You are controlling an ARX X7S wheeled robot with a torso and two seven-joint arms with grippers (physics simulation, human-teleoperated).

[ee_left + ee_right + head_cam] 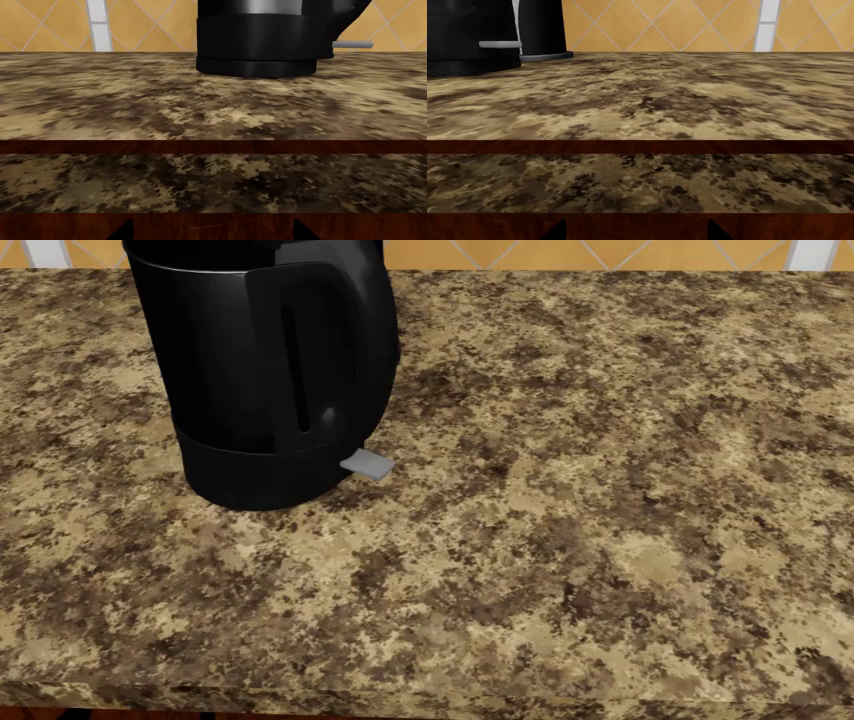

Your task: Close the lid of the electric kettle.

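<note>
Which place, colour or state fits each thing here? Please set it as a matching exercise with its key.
Things:
1. electric kettle
2. grey tab
3. countertop
4. wall tiles

Descriptions:
A. mottled brown stone pattern
B. glossy black, standing upright
C. orange, with pale diagonal lines
D. sticks out near the kettle's base

Pairs: 1-B, 2-D, 3-A, 4-C

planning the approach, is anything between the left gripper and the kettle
Nothing stands there: in the left wrist view, only bare granite countertop and its wooden edge separate the left gripper from the electric kettle.
</note>
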